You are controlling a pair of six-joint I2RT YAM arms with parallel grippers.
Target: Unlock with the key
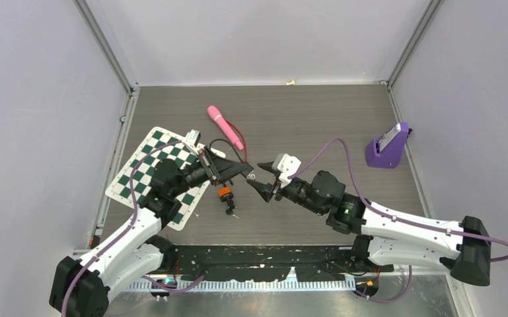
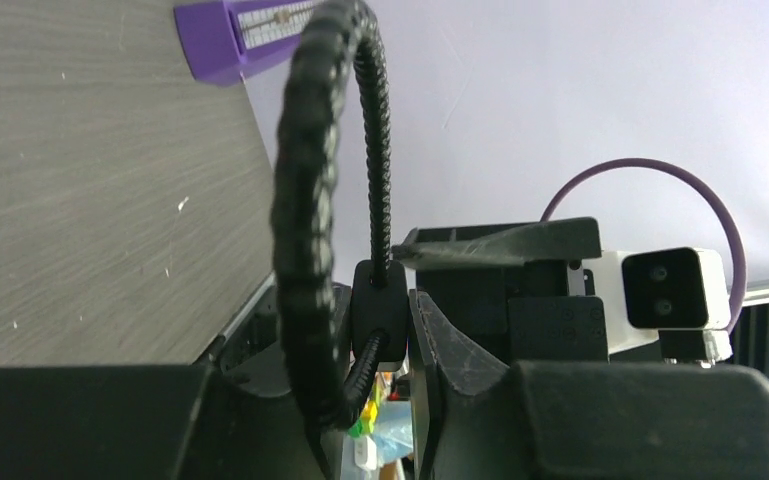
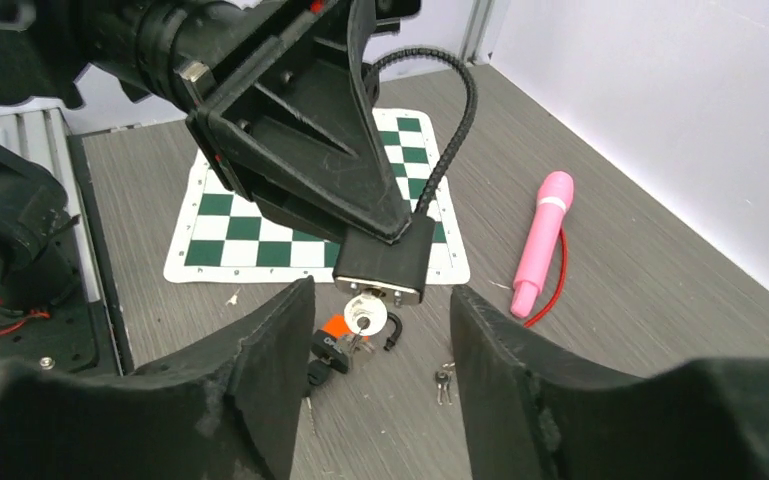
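Observation:
My left gripper (image 1: 238, 170) is shut on a black padlock body (image 3: 385, 262) and holds it above the table. The lock's black cable shackle (image 3: 450, 140) loops up behind it. A silver key (image 3: 364, 312) sits in the keyhole at the lock's lower end, facing my right gripper. My right gripper (image 1: 252, 174) is open, with one finger on each side of the key and touching neither it nor the lock (image 3: 380, 292). In the left wrist view the lock body (image 2: 378, 295) is clamped between the fingers, with the cable (image 2: 305, 200) arching above.
On the table below lie a small orange-and-black padlock (image 3: 335, 338) and a loose pair of small keys (image 3: 444, 380). A green-and-white chequered mat (image 1: 146, 165) lies left, a pink wand (image 1: 226, 127) with a red cord behind, and a purple stand (image 1: 388, 146) far right.

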